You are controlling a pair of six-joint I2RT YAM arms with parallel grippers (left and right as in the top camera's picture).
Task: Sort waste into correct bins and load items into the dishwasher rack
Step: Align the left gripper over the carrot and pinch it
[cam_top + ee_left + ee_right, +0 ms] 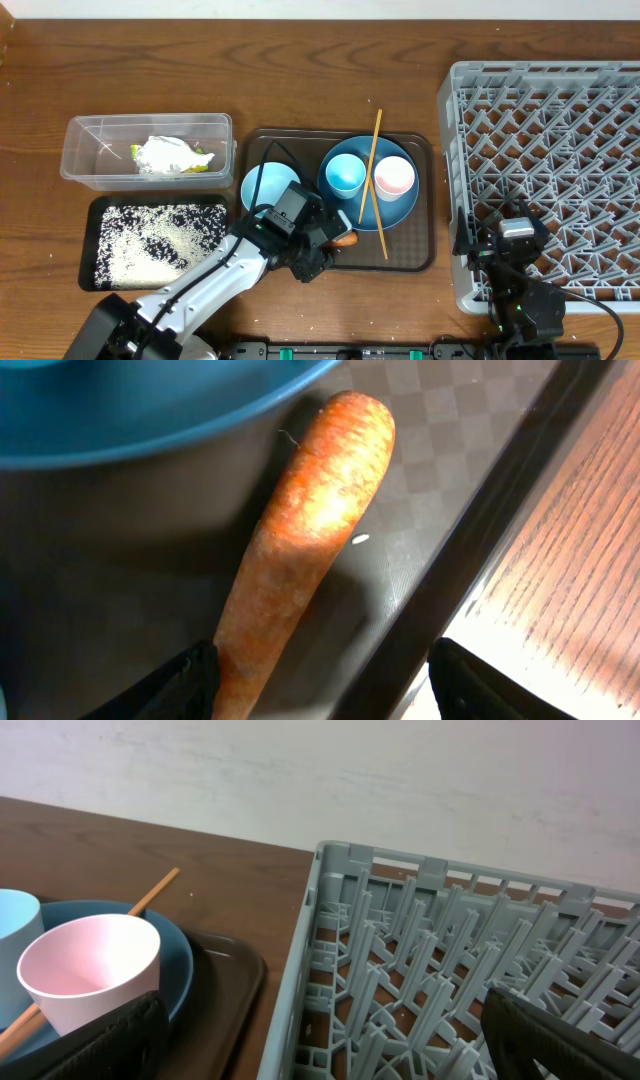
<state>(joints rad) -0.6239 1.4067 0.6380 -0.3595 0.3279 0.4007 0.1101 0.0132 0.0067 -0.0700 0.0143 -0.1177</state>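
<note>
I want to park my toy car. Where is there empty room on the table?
Bare wood runs along the back of the table, behind the tub and brown tray. The tray is crowded: plate, cups, chopsticks, bowl, carrot, robot arm. The gap between tray and rack is narrow.

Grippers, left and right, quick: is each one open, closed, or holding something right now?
Left gripper: open, carrot lying between its fingers, not clamped.
Right gripper: open, empty, over the dishwasher rack.
</note>
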